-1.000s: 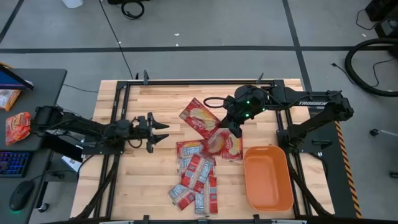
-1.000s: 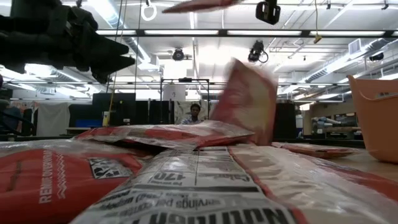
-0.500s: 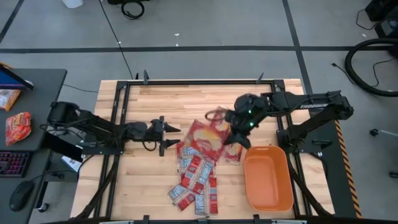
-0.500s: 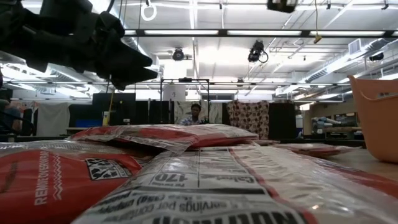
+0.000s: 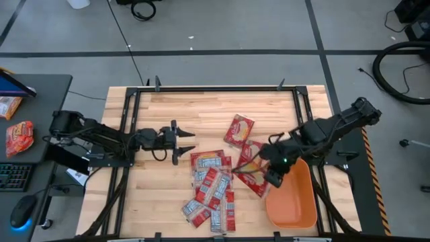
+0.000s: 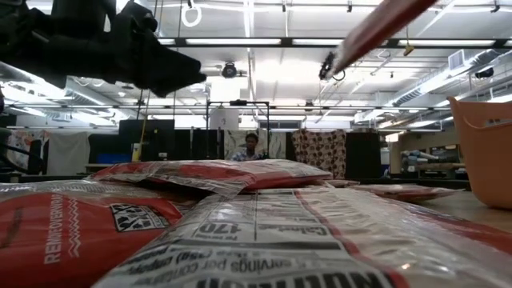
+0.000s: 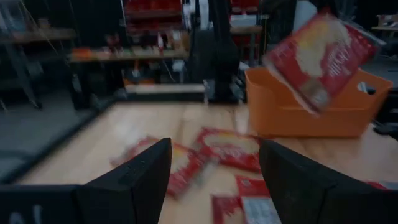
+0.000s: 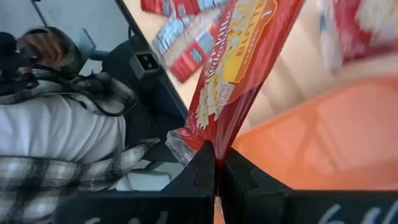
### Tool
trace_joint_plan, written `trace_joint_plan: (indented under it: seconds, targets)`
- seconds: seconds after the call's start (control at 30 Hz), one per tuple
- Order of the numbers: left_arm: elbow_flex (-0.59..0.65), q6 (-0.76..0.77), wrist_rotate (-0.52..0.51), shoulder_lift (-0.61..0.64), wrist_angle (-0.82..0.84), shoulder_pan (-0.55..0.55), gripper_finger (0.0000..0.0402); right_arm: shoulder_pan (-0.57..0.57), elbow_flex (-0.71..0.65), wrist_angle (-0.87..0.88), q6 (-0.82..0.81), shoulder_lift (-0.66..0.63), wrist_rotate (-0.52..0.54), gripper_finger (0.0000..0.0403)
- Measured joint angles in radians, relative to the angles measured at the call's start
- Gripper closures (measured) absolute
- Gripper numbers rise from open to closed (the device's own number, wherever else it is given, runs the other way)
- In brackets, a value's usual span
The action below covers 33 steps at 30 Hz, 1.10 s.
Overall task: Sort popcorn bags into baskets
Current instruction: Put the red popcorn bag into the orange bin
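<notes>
My right gripper [image 5: 271, 176] is shut on one red and cream popcorn bag [image 5: 250, 176], in the air by the left wall of the orange basket [image 5: 295, 202]. The bag also shows in the left wrist view [image 7: 323, 59] and the low view [image 6: 384, 24]. My left gripper [image 5: 183, 140] is open and empty, left of the bags; its fingers [image 7: 140, 180] point toward them. Several bags lie flat and overlapping in a pile [image 5: 211, 191] at the table's near middle. Two more bags [image 5: 238, 130] [image 5: 254, 151] lie farther back. My right gripper pinches the bag's short end, at its sealed edge [image 8: 208, 142], between its two fingers. The bag is lifted clear of the table. It sticks out past the fingertips toward the table's left, tilted, with its printed face [image 8: 239, 56] showing.
The basket [image 7: 298, 106] stands at the near right, and nothing shows inside it. Bare wood lies along the table's far side and left [image 5: 175, 107]. Black frame rails [image 5: 127, 134] run along the table's sides. A person in a plaid shirt [image 8: 62, 130] is beyond the near edge.
My right gripper has lifted a bag off the table's far middle and carried it toward the near right, up to the basket's left wall. My left gripper has gone a little toward the table's right, nearer the bags, and stays open.
</notes>
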<state>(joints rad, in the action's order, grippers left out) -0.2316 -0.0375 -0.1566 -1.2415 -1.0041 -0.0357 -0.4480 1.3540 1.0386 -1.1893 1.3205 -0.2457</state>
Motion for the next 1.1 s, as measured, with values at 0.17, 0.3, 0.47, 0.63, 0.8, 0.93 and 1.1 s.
trace_joint_plan:
  seconds: [0.17,0.3,0.47,0.63,0.8,0.93,1.1]
  targets:
    - [0.0,-0.099,0.0,0.0,-0.066,0.03,0.0155,-0.117,0.0,0.025,-0.215,0.0,0.017,0.0394]
    - [0.0,-0.154,0.0,0.0,-0.109,0.052,0.0155,-0.217,0.0,0.087,-0.412,0.0,0.017,0.0394]
    - [0.0,-0.165,0.0,0.0,-0.172,0.08,0.0155,-0.324,0.0,0.145,-0.628,0.0,0.049,0.0394]
    - [0.0,-0.168,0.0,0.0,-0.224,0.098,0.0155,-0.408,0.0,0.189,-0.821,0.0,0.165,0.0394]
    - [0.0,-0.169,0.001,0.0,-0.235,0.117,0.0155,-0.479,-0.048,0.199,-0.999,0.002,0.272,0.0392]
    - [0.0,-0.169,0.0,0.0,-0.236,0.136,0.0155,-0.497,-0.123,0.14,-1.066,0.003,0.282,0.0386]
    - [0.0,-0.165,0.001,0.0,-0.233,0.142,0.0155,-0.491,-0.229,-0.019,-1.06,0.003,0.251,0.0345]
